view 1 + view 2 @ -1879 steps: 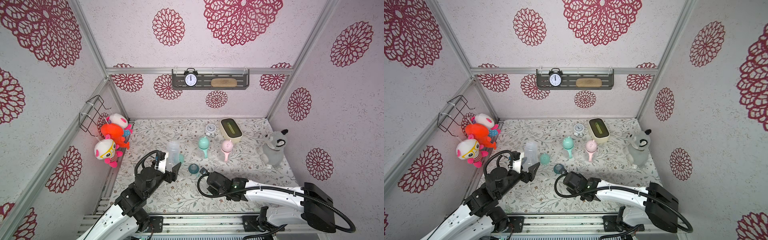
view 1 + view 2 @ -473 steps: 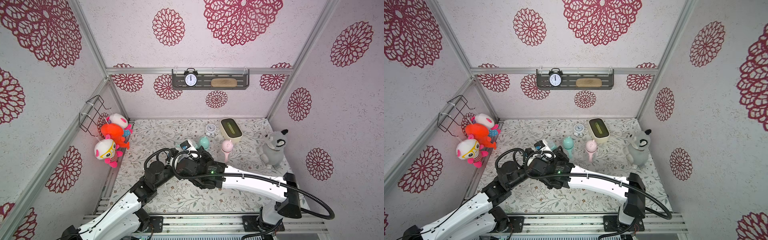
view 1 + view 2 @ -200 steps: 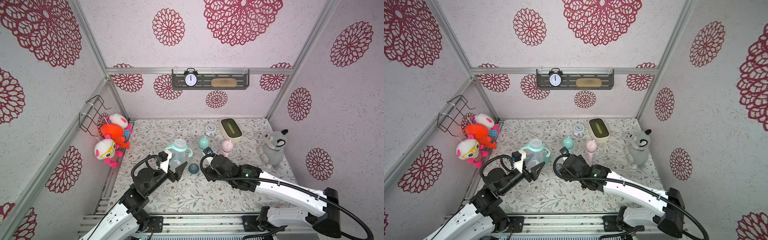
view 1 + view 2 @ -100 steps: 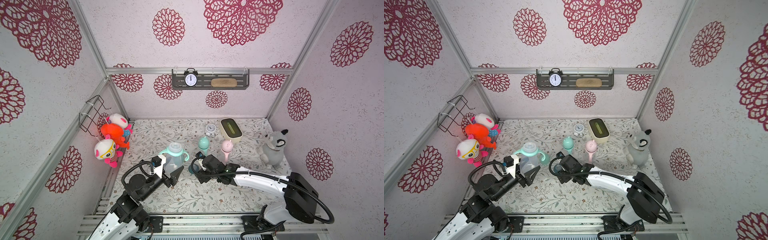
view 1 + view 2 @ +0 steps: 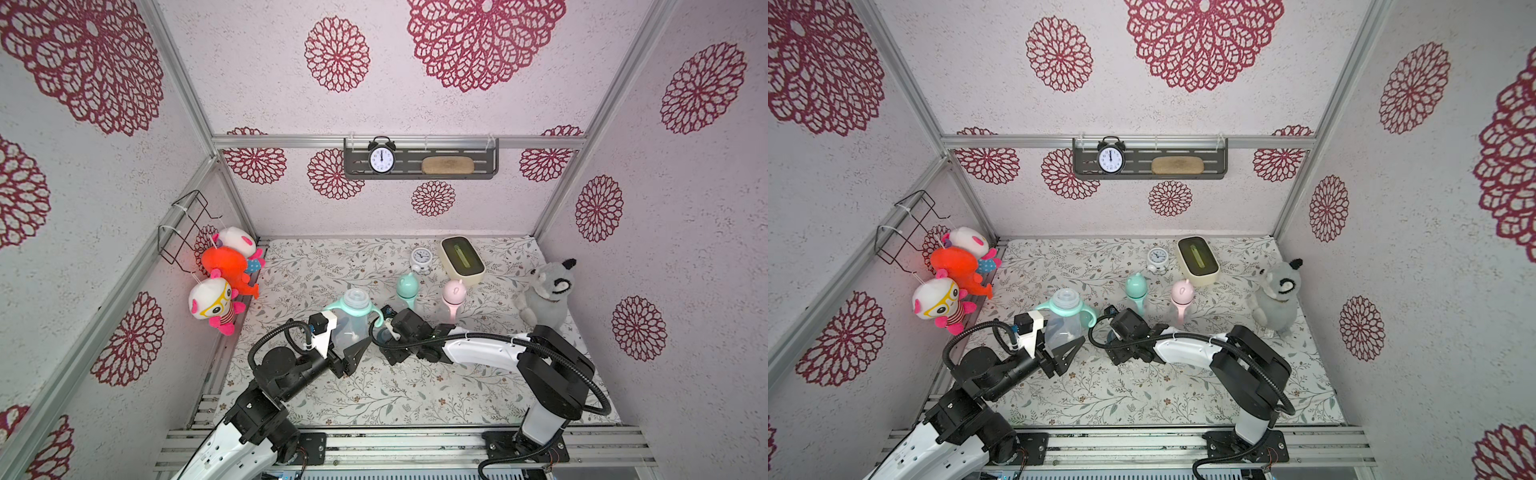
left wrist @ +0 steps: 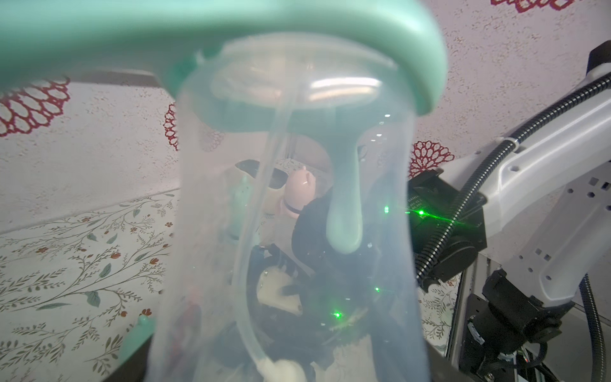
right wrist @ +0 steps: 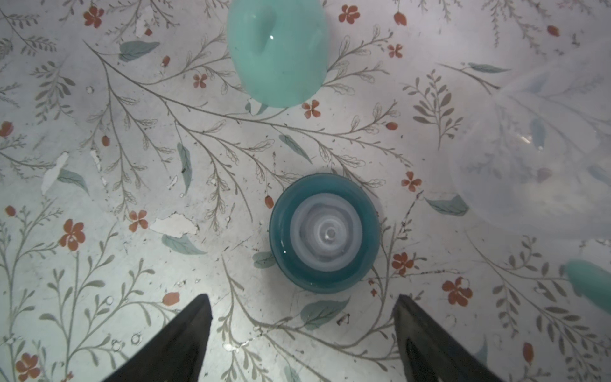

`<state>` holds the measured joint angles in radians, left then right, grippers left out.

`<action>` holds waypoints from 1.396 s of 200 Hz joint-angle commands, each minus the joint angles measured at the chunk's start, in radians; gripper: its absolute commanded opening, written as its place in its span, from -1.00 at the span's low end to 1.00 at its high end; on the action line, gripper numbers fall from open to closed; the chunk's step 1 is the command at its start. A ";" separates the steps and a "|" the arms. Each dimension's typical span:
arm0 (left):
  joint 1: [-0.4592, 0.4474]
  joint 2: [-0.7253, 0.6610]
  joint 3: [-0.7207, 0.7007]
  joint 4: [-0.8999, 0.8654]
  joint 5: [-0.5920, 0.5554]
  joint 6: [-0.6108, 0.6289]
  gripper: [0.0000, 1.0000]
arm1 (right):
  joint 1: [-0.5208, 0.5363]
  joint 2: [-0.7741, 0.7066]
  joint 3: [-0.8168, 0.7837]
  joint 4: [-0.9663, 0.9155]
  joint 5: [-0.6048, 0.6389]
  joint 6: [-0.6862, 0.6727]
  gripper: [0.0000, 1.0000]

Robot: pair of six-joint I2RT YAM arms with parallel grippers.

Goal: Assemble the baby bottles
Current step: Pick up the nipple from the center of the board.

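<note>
Your left gripper (image 5: 347, 343) is clamped across the lower clear body of the mint-handled bottle (image 5: 350, 326). The bottle is upright over the floral mat (image 5: 415, 395), a little left of its middle, with the mint two-handled ring seated round its neck. Left wrist view: the same bottle (image 6: 297, 248) fills the frame, its ring blurred across the top. Your right gripper (image 7: 302, 299) hangs point-down near the middle of the mat, just beside the held bottle on its right. Its jaws are spread wide with nothing between them. Right wrist view: the teal nipple collar (image 7: 325, 233) stands on the mat, clear nipple up. It sits just ahead of the dark fingertips (image 7: 193, 320), centred on the gap and touching neither. Beyond it is a mint dome cap (image 7: 277, 53); you cannot settle from this angle whether that cap lies loose on the mat or tops a bottle. Toward the back edge, in both top views, the capped mint bottle (image 5: 406, 287) and the capped pink bottle (image 5: 452, 293) stand upright, side by side, apart from each other. Behind them, nearer the back edge, are a small white alarm clock (image 5: 421, 259) and a cream box (image 5: 462, 261). A grey plush raccoon (image 5: 544, 291) sits by the right edge.
</note>
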<state>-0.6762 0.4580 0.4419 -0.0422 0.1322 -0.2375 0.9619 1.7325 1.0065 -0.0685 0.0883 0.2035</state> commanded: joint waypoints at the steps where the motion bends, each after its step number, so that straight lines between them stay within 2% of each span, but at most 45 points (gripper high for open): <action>1: -0.002 0.009 0.012 0.045 0.021 -0.006 -0.98 | -0.017 0.019 0.041 0.039 -0.010 -0.017 0.74; 160: -0.002 0.005 0.008 0.042 0.008 -0.005 -0.98 | -0.044 0.180 0.113 0.012 -0.020 -0.025 0.61; 230: -0.002 -0.001 0.009 0.032 0.006 -0.005 -0.98 | -0.045 0.193 0.122 -0.008 -0.034 -0.018 0.28; 279: -0.002 0.025 -0.020 0.053 0.004 0.003 -0.99 | -0.044 0.095 0.127 -0.059 -0.064 -0.019 0.10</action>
<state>-0.6762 0.4702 0.4419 -0.0422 0.1425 -0.2379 0.9222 1.9087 1.1217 -0.0582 0.0624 0.1848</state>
